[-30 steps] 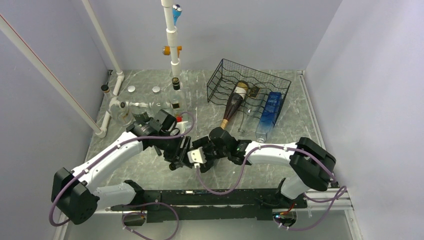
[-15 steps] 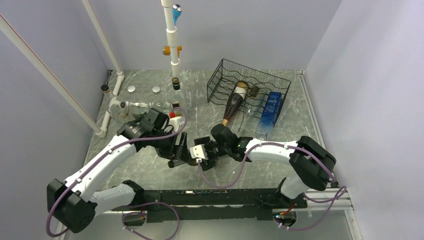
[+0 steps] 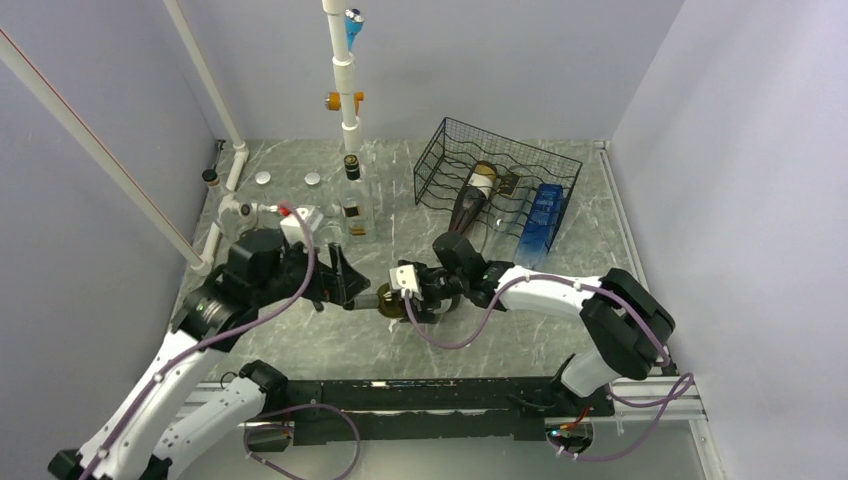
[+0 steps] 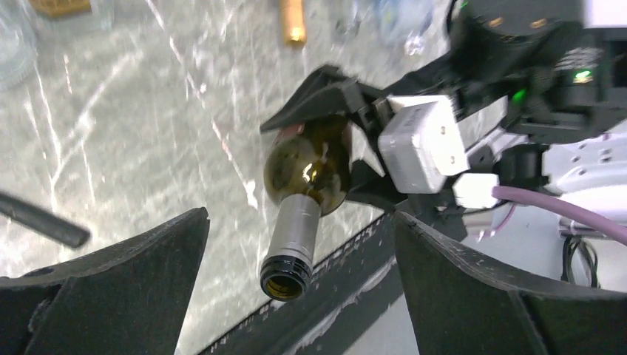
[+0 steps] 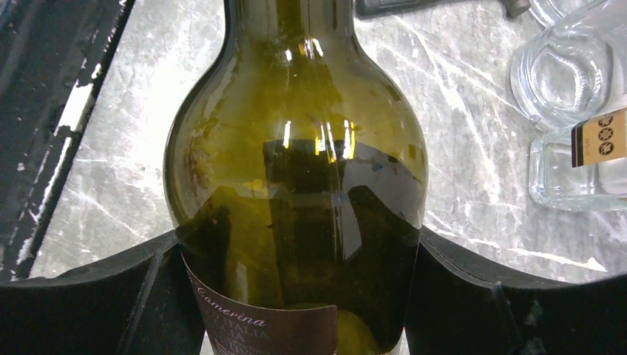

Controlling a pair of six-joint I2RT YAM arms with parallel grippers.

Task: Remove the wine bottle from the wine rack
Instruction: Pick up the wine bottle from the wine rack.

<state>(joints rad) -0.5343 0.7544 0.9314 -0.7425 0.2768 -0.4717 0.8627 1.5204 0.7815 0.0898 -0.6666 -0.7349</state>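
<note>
The left arm now stands taller than a second ago, and the left gripper (image 3: 343,284) has pulled back to the left and farther from the near edge. Then it sat close against the right one; now a gap shows between them. Its fingers (image 4: 111,288) are spread wide. In the left wrist view the bottle's open mouth points between them and touches neither.

The bottle (image 3: 392,300), olive green, has moved with the right arm, away from the near edge and a little to the right. It lies roughly level over the table (image 3: 300,345) between the two arms, neck toward the left gripper, well apart from the rack. Whether it touches the table cannot be told.

The right gripper (image 3: 418,295) pinches the bottle's body. In the right wrist view its fingers (image 5: 96,303) press against both sides just below the shoulder, beside the label.

The rack (image 3: 500,165) sits at the far right as before. A brown bottle (image 3: 468,208) is still lying in it, neck toward the arms. A blue bottle (image 3: 540,220) lies at its right end, unmoved.
</note>
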